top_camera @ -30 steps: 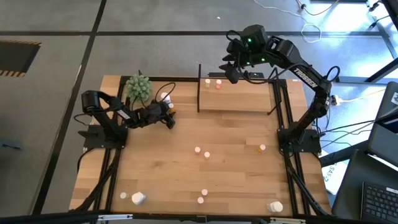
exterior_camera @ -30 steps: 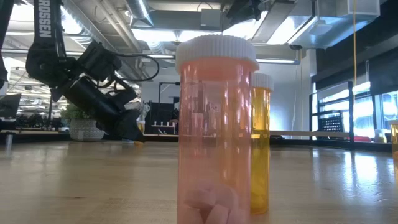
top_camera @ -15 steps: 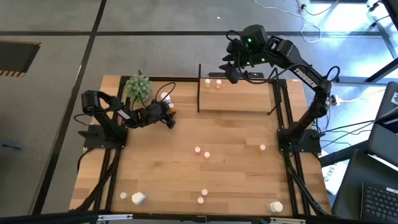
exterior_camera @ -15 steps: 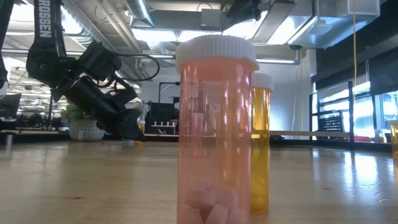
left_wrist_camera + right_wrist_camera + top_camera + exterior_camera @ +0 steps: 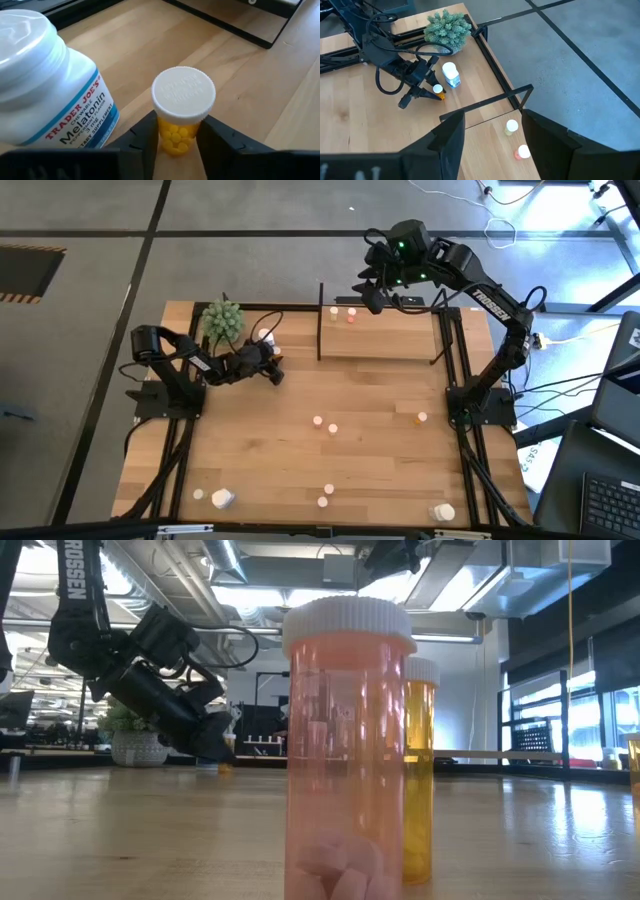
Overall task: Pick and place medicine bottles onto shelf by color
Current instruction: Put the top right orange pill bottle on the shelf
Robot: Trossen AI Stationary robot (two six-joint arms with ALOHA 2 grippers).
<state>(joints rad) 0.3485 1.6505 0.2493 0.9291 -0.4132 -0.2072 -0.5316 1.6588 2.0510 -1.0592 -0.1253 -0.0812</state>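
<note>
The left gripper point(image 5: 176, 142) has just closed from wide onto 1 yellow bottle point(image 5: 183, 107), pinching it; lifting toward the shelf point(image 5: 385, 338) probably follows.

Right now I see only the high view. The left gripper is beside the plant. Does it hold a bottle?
Observer: Yes. Its wrist view shows the left gripper shut on a small upright yellow bottle with a white cap.
Operator: What is the white thing next to it?
Observer: A bigger white bottle; its label reads Melatonin.
Operator: And the right gripper?
Observer: The right gripper is open and empty, above the shelf.
</note>
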